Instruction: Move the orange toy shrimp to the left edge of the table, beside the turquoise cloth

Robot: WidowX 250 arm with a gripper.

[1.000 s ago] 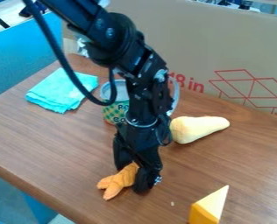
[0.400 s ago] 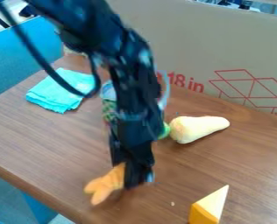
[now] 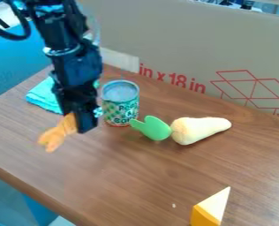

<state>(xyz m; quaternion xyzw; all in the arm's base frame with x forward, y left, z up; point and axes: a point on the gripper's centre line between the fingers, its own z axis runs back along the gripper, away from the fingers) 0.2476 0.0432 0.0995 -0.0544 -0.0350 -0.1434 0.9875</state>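
Note:
Over the left part of the table, the black gripper point(image 3: 77, 121) hangs down, shut on an orange toy with a forked end point(image 3: 58, 133). The orange toy sticks out toward the lower left from the fingers and appears raised off the wood. Just right of the gripper stands a can with a green checked label point(image 3: 120, 105), upright. Behind the gripper lies a folded turquoise cloth point(image 3: 43, 96), partly hidden by it.
Beside the can lies a green toy piece point(image 3: 153, 128), close against the thick end of a pale yellow, tapering toy point(image 3: 198, 129). A yellow wedge point(image 3: 211, 209) is at the table's point(image 3: 124, 176) front right. A cardboard box point(image 3: 183, 44) stands along the back.
The gripper has moved up and to the left with the orange toy in it. The can and the green piece, largely hidden before, have come into sight.

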